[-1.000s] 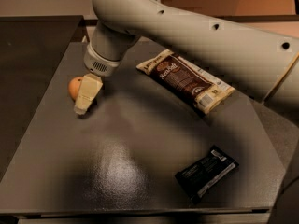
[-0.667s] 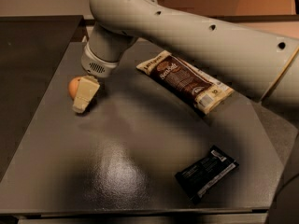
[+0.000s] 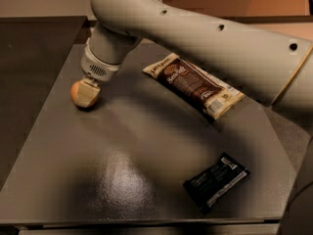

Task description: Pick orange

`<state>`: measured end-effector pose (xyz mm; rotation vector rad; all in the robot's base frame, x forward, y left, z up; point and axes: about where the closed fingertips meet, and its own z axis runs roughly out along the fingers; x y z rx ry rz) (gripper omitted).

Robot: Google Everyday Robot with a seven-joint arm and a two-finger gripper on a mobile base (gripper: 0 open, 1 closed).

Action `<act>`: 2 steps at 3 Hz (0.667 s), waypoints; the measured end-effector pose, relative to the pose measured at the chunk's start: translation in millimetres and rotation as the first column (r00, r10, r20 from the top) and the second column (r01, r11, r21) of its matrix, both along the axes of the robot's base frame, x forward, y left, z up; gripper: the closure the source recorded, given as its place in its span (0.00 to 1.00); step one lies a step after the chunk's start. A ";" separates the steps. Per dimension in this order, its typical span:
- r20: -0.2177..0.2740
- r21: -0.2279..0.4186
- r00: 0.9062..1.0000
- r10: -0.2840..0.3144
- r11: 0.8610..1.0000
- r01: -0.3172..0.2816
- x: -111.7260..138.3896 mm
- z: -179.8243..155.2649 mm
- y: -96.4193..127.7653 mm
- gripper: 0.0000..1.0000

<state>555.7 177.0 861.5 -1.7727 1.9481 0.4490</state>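
Note:
The orange [image 3: 75,92] is a small round fruit resting on the dark table [image 3: 122,175] near its left edge. My gripper [image 3: 86,93] hangs from the big beige arm and is down at the orange, with its beige tip covering the fruit's right half. Only the left part of the orange shows. The orange rests on the table surface.
A brown and white snack bag [image 3: 193,84] lies diagonally at the table's middle right. A small black packet [image 3: 216,181] lies near the front right corner. The arm [image 3: 210,43] spans the back of the table. The table's left edge is close to the orange.
The gripper has shifted left and down onto the orange, so it now covers more of the fruit. The orange, bag and packet have not moved.

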 end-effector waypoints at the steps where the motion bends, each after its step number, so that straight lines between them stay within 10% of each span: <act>1: 0.005 0.018 1.000 0.009 1.000 -0.010 -3.7 11.7 -2.6 0.88; 2: 0.004 0.013 1.000 0.019 1.000 -0.019 -5.9 34.4 -13.9 1.00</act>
